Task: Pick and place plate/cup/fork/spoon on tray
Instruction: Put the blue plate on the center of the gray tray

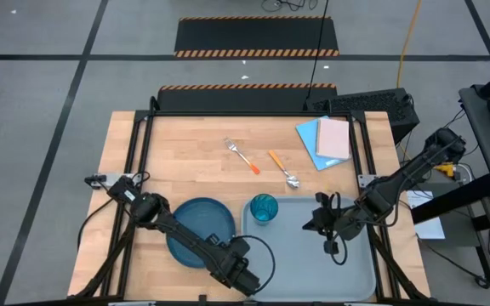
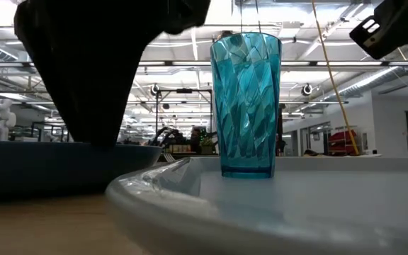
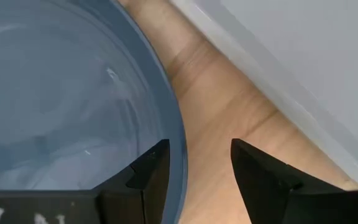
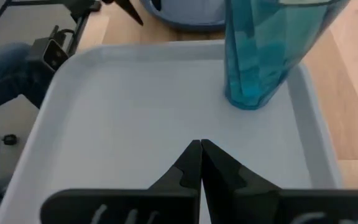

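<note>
The teal-blue plate lies flat on the wooden table, left of the pale tray. The teal cup stands upright in the tray's far left corner, as the low view and the right wrist view also show. The fork and the spoon lie on the table beyond. My left gripper is open at the plate's near right rim, one finger over the plate and one over the table. My right gripper is shut and empty over the tray, right of the cup. My left gripper comes at the plate's rim from above, with one finger inside the rim and the other outside it over the wood. I cannot tell whether either finger touches the plate, which lies flat on the table.
Blue and pink flat sheets lie at the table's far right. A strip of bare wood separates the plate from the tray's left rim. My left arm stretches across the plate. Most of the tray's floor is bare.
</note>
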You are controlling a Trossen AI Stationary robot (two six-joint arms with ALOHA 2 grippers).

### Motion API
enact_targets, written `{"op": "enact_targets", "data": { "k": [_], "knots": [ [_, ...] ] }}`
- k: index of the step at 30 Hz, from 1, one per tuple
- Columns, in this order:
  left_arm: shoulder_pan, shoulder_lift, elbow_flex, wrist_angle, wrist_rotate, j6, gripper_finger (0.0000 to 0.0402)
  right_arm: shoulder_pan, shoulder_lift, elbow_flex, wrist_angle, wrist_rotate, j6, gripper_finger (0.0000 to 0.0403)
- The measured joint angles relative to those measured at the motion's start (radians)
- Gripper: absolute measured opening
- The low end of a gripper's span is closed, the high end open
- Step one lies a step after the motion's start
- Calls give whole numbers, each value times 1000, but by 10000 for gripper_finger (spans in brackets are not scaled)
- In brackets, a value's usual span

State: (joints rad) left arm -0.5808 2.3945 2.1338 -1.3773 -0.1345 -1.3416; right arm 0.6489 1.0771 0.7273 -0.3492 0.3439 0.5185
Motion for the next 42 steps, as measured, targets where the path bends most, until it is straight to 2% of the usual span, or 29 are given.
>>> {"op": "enact_targets", "data": {
  "k": [7, 12, 18, 20, 24, 31, 39, 42],
  "knots": [
    [8, 12, -1, -23, 8, 30, 175, -36, 0, 0, 55, 0, -62, 0],
    [10, 9, -45, -10, 12, 36, 175, -47, 0, 0, 56, -4, -61, 0],
    [16, 6, -123, 47, 115, 99, 174, -39, 0, 0, 66, -9, -48, 0],
    [18, 6, -126, 49, 119, 132, 170, -38, 0, 0, 64, -11, -43, 0],
    [23, 5, -126, 48, 120, 198, 130, -38, 0, 0, 61, -11, -49, 0],
    [24, 0, -106, -53, 162, 260, 16, -39, 0, 0, 61, -7, -67, 0],
    [-22, 0, -16, -186, 168, 264, 12, -39, 0, 0, 77, -7, -38, 0],
    [-47, -6, 32, -189, 151, 267, 8, -39, 0, 0, 107, -7, -35, 0]
  ]
}}
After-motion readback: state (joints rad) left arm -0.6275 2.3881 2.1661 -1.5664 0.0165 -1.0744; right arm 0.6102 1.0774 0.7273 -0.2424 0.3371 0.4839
